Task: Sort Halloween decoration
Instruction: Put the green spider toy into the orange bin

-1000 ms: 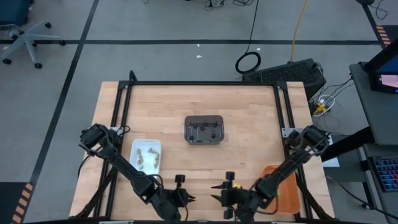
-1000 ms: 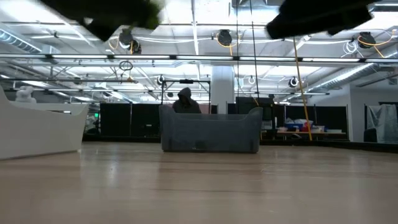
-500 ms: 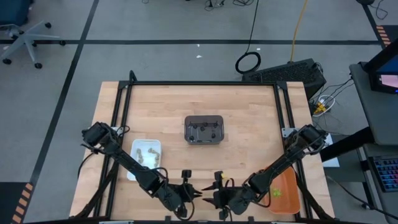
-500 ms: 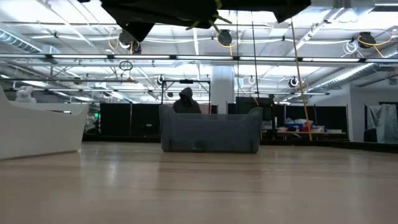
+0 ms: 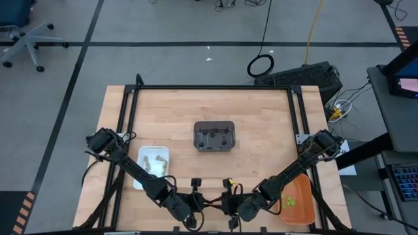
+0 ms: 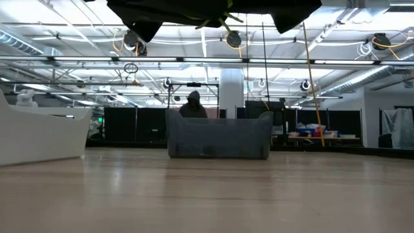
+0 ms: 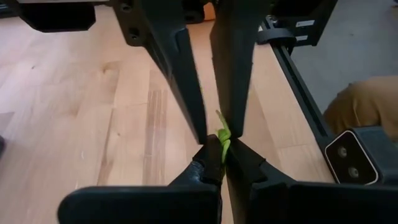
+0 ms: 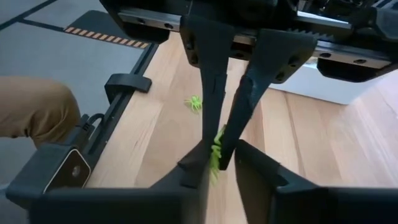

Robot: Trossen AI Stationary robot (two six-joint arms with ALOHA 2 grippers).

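Sorting is mostly done: at the desk's [image 5: 261,111] near edge, both pincers, left [image 5: 208,201] and right [image 5: 221,202], pinch one lime-green trinket [image 7: 222,138] (a handover); another green one [image 8: 194,102] lies loose.

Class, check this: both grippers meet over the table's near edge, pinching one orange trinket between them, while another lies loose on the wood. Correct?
Not quite. The trinket pinched where the left gripper meets the right gripper is lime-green, not orange, as both wrist views show. The rest stands: a loose trinket lies on the table.
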